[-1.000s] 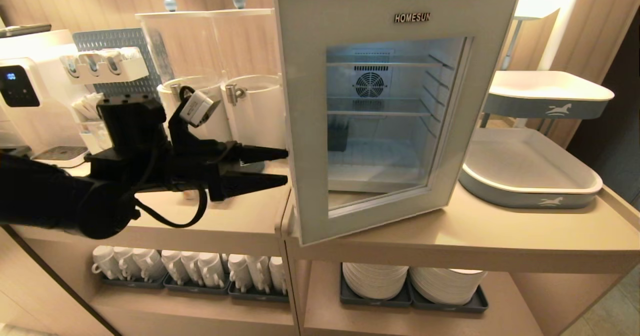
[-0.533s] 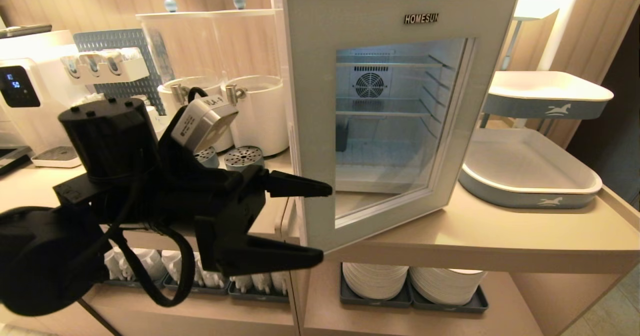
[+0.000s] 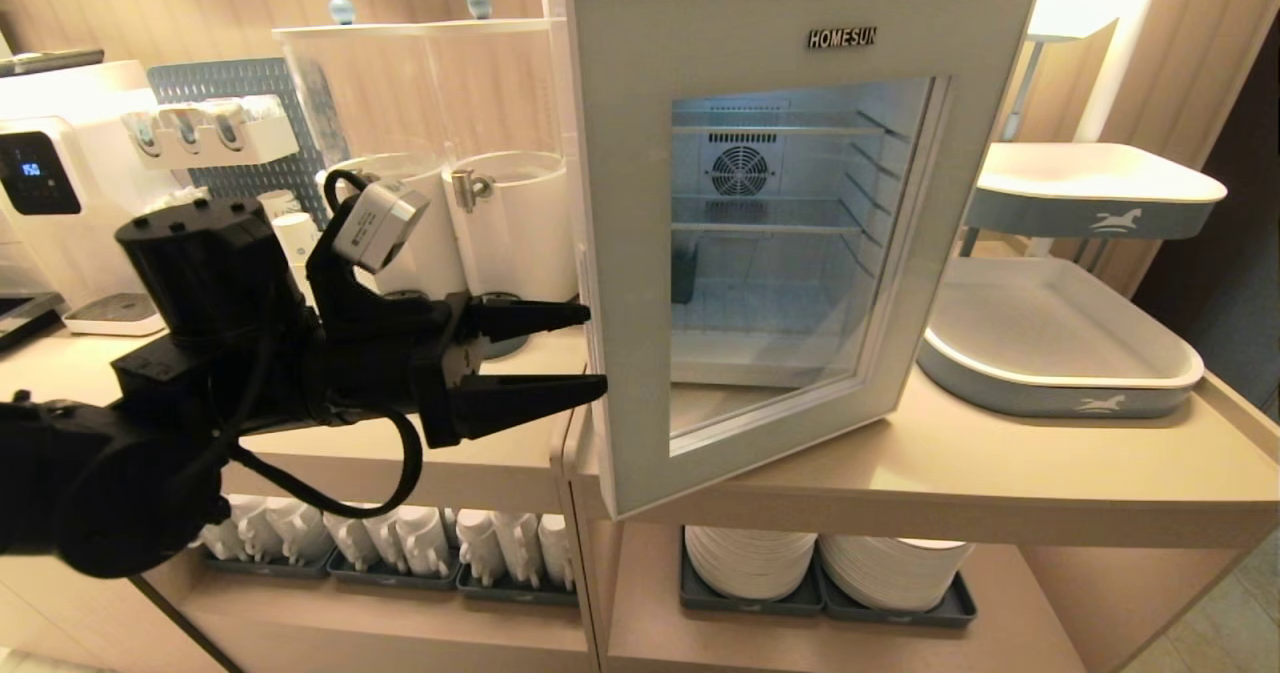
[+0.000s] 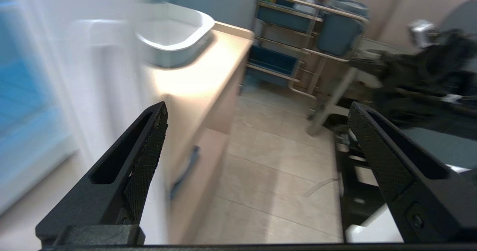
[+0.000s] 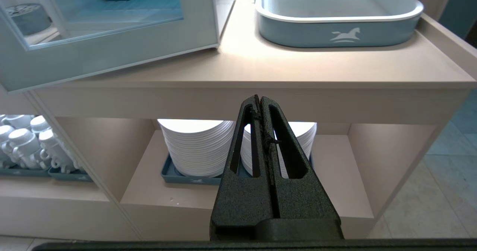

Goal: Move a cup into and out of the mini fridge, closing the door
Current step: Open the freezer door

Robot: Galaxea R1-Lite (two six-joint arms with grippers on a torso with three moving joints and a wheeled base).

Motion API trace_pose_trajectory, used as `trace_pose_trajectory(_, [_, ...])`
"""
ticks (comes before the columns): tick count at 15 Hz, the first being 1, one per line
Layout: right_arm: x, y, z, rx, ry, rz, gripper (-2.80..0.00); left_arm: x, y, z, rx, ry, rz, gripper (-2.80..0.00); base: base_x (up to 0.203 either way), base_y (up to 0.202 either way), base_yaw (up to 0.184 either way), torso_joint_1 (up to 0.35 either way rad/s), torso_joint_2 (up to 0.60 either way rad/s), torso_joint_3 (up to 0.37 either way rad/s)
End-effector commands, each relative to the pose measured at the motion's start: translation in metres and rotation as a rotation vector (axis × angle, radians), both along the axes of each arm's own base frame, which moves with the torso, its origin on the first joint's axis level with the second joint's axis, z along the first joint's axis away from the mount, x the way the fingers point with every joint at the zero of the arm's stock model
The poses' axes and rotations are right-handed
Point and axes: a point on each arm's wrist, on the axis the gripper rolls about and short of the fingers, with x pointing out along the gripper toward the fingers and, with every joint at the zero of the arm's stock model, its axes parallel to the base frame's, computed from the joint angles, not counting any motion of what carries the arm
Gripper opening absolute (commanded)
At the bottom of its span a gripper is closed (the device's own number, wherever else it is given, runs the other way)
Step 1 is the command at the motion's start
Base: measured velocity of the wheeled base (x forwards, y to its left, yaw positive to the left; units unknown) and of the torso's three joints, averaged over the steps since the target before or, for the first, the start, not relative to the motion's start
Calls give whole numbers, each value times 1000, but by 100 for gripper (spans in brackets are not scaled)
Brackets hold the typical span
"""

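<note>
Fridge (image 3: 745,243): white box standing on the table (image 3: 1000,473), centre of the head view; lit inside, wire shelves and a round fan (image 3: 740,170) on the back wall visible through the glass.
Door (image 3: 620,253): pale grey-blue frame round a dark glass pane, "HOMESUN" along the top; ajar, its left edge swung out toward the near side, lower left corner overhanging the table's front edge.
Cup: a small dark shape (image 3: 684,271) on the left inside the fridge, at the lower shelf level; too dim to say whether a cup.
Left gripper (image 3: 590,353): at the left of the head view, pointing right toward the door's left edge; jaws spread wide, nothing between them; upper tip just at the door's edge, lower tip overlapping the frame in the picture; contact not certain. In the left wrist view (image 4: 257,115), the table end, floor and a metal cart with blue bins between the two fingers (image 4: 147,146).
Right gripper (image 5: 259,99): low, in front of the table's lower shelf; jaws pressed together, holding nothing.
Trays (image 3: 1060,393): two grey-blue trays with white rims to the right of the fridge, one on the table, one raised behind it.
Left of the fridge: two white canisters (image 3: 515,218) against the far wall, a white machine with a small display (image 3: 40,173) at far left.
Lower shelf: rows of white cups (image 3: 400,543) on the left, two stacks of white plates (image 3: 820,563) on the right.
</note>
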Motion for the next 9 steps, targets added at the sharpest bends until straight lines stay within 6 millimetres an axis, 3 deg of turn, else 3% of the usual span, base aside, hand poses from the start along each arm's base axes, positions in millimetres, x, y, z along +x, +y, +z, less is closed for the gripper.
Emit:
trace_pose_trajectory(1, [0, 0, 0, 0, 2, 1, -280, 10, 2, -12, 10, 32, 12, 0, 0, 0, 0, 0, 0, 0])
trace_pose_trajectory(4, [0, 0, 0, 0, 2, 1, -280, 8, 3, -12, 10, 34, 6, 0, 0, 0, 0, 0, 0, 0])
trace_pose_trajectory(9, [0, 0, 0, 2, 2, 1, -280, 24, -4, -27, 24, 69, -6, 0, 0, 0, 0, 0, 0, 0])
